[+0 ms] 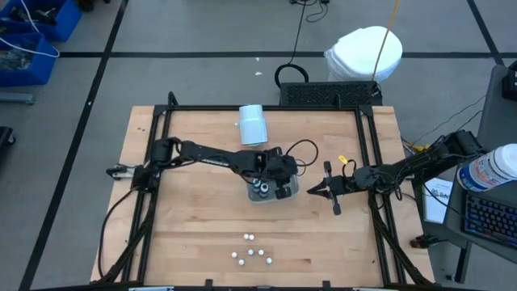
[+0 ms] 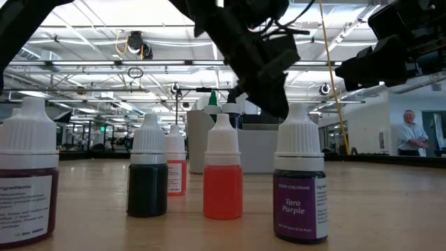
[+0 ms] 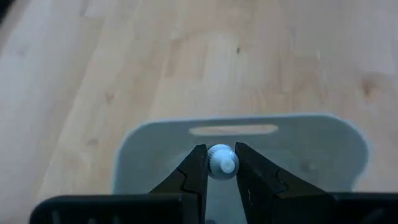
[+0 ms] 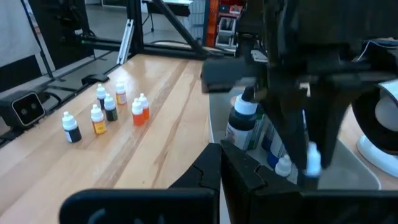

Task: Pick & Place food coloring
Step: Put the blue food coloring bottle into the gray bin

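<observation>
Nearest the low camera: a row of food coloring bottles standing upright on the wooden table (image 1: 194,242). A purple-labelled bottle (image 2: 300,183) at the right, an orange-red bottle (image 2: 223,167), a dark green bottle (image 2: 148,167), a smaller red bottle (image 2: 175,160) behind it, and a dark bottle (image 2: 26,174) at the left edge. From above these are the loose cluster of white caps (image 1: 250,249) near the table's front edge.

Mid-table: my left gripper (image 3: 221,167) sits over the grey tray (image 3: 298,143), fingers narrowed onto the white cap of a small bottle (image 3: 222,162), clamped from both sides. More bottles (image 1: 264,188) stand in the tray beneath me.

Just right of the tray: my right gripper (image 1: 315,191), fingers pressed together on nothing, pointing toward the tray, apart from it.

Farther back: a white cylinder (image 1: 252,124) lying near the table's rear edge.

Beyond the table: a person (image 2: 412,134) standing at the room's right.
</observation>
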`<state>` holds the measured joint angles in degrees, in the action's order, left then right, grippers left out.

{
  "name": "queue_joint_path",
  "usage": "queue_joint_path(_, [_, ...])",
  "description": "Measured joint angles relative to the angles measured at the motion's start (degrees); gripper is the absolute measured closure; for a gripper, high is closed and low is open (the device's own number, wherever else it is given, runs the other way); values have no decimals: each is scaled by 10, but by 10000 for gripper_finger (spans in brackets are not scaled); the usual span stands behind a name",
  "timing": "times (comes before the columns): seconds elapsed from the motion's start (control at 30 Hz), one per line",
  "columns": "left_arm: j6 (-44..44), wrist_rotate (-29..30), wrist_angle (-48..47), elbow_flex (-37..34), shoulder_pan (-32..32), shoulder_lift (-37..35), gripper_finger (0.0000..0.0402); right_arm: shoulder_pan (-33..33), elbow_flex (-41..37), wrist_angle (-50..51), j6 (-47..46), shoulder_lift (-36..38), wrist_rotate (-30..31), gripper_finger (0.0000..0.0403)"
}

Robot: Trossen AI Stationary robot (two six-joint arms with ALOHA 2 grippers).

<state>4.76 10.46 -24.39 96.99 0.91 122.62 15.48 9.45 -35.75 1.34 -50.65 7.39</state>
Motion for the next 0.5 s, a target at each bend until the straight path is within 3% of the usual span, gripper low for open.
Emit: queue_joint_path(0.5, [1,-1,-1,-1,-3,26,334,0,0,-4,-2,8,-1,403])
